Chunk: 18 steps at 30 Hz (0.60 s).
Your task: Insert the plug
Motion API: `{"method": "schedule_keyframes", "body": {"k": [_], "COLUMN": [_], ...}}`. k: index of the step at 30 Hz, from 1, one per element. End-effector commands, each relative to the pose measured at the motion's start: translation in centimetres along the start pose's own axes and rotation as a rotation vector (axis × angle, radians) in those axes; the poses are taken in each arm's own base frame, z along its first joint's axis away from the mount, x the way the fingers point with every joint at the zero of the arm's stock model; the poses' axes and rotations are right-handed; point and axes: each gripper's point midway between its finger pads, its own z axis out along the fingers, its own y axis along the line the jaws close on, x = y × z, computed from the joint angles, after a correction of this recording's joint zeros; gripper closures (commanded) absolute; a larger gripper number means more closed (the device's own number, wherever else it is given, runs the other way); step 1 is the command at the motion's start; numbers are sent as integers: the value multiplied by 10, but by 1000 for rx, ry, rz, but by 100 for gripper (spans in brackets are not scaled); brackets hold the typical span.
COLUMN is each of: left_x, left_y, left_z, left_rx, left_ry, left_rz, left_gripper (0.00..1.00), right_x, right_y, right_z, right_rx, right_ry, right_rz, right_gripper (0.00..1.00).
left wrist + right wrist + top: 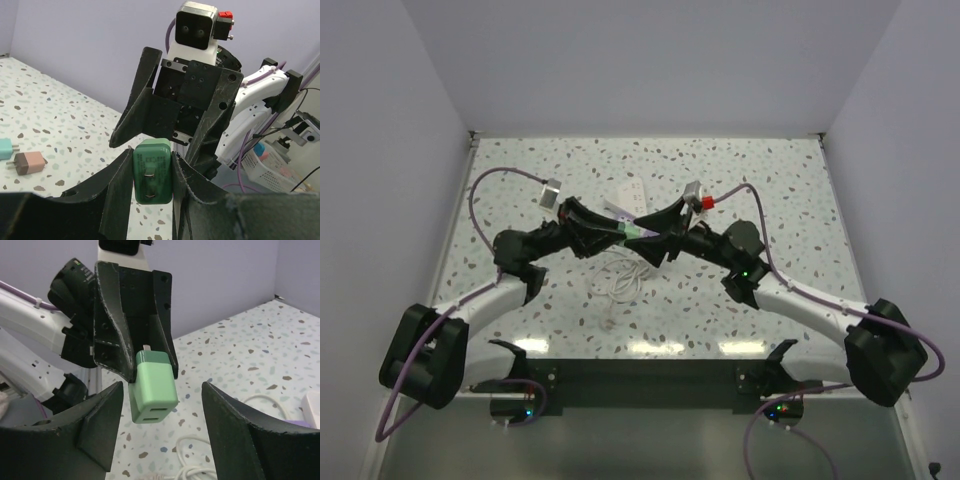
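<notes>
While the left gripper (152,150) is clamped shut on the green plug (152,172), both arms meet mid-air over the middle of the table (770,180). Left fingers (112,335) pinch the plug's sides; its two metal prongs face back at the left wrist camera, and its port end points toward the right wrist camera. Right gripper (162,410) has its jaws apart, one finger on each side of the plug with clear gaps, not touching it. From the top view the plug (638,231) sits between the two grippers, above the speckled tabletop, just nearer the arm bases than the white power strip (635,192), which lies flat on the table. White cable (620,280) lies loosely coiled on the table below the grippers. Teal plug (6,149) and pink plug (29,162) lie side by side on the table, well apart from the held one.
</notes>
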Motion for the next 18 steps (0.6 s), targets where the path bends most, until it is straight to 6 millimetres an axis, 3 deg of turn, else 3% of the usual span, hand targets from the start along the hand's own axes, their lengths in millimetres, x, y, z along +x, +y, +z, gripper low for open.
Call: {"method": "schedule_keyframes", "body": {"k": [1, 7, 18], "left_x": [-25, -25, -27], "left_y": [-43, -53, -61], "left_z": [-2, -5, -7], "left_rx": [174, 212, 237], "left_ry": [-100, -115, -128], "left_rz": [224, 248, 268], "left_gripper": [100, 100, 100], "right_x": [-44, -40, -15], "right_y": [30, 38, 25], "right_z": [7, 12, 4], "right_rx": [-145, -210, -138], "right_ry": [-132, -120, -66], "right_rz": [-30, 27, 62], "right_gripper": [34, 44, 46]}}
